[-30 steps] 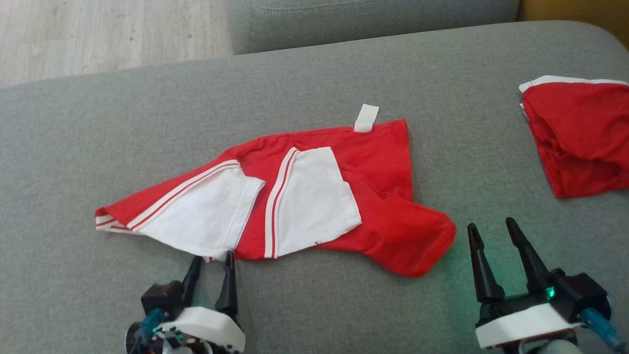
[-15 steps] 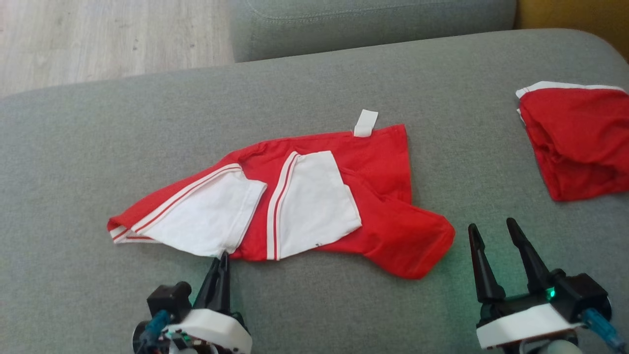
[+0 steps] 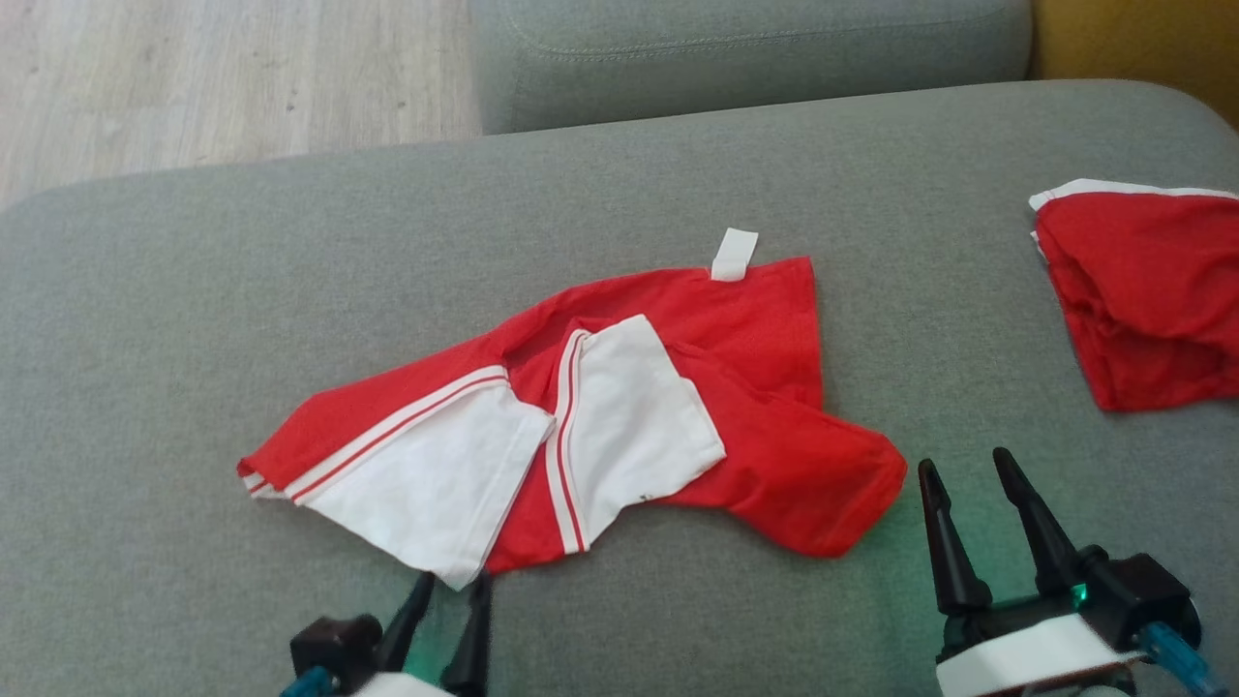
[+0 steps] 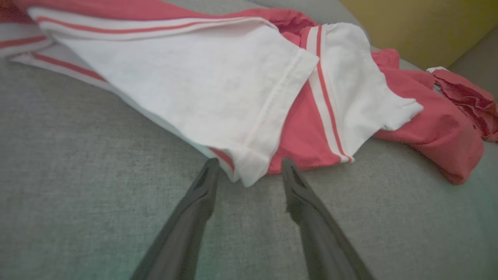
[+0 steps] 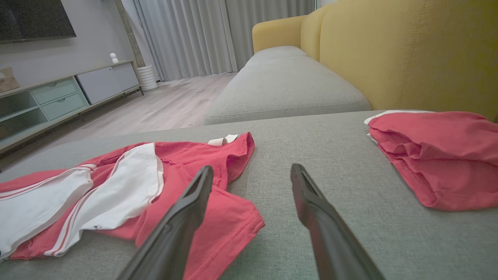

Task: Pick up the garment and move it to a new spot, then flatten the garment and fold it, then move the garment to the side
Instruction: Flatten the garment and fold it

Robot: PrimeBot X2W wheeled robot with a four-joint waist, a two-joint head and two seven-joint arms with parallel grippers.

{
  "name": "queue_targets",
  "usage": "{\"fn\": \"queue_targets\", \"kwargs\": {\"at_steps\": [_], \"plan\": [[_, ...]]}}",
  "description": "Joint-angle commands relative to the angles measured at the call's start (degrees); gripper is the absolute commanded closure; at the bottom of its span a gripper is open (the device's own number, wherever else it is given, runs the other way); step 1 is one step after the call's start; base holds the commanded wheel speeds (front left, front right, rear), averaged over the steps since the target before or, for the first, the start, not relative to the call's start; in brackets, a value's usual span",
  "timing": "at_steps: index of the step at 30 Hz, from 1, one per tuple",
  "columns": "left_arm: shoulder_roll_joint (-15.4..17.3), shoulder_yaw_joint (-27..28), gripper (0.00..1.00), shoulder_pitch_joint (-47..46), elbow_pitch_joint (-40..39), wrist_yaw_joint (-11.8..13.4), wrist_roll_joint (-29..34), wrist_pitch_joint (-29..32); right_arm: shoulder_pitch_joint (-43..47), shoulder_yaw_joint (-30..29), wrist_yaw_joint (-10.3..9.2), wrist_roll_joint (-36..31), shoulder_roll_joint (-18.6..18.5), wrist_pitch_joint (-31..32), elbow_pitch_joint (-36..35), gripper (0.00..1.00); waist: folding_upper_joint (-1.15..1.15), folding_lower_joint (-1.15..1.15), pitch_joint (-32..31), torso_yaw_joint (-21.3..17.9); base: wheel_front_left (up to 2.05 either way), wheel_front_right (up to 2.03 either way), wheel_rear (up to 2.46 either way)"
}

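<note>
— Where do we have the garment [image 3: 619, 407]?

— It lies rumpled across the middle of the grey sofa seat [image 3: 194, 290], red with white striped sleeves on top. Its white tag [image 3: 734, 254] points toward the far edge.

— And our left claw [image 3: 453, 581]?

— It is at the near edge, released. The fingers stand apart, with the white sleeve corner just between the tips, unpinched.

— Our right claw [image 3: 964, 459]?

— Released too and empty, at the near edge just beside the garment's red end. A second red garment [image 3: 1142, 290] lies at the right edge, well apart.
</note>
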Motion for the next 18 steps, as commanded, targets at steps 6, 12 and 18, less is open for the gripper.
{"fn": "queue_targets", "kwargs": {"at_steps": [6,12,18], "plan": [[0.1,1.8,0.00,-1.2,-5.3,0.1,-1.3,-1.2,-1.5,1.6,0.21,-0.3,-0.9,-0.4,-1.5,0.00,0.00,0.01,0.3,0.2,0.00,0.00,0.00],[-0.6,3.0,0.00,-1.7,-4.6,0.3,-3.6,-0.4,-1.7,1.8,0.21,-0.2,-1.2,-0.4,-1.4,0.00,0.00,0.01,0.5,-0.2,0.00,0.00,0.00],[-1.1,3.5,0.00,-3.0,-2.4,-0.1,-5.1,0.2,-2.0,1.8,0.21,-0.2,-1.3,-0.4,-1.4,0.00,0.00,0.01,0.6,-0.8,0.00,0.00,0.00]]}}
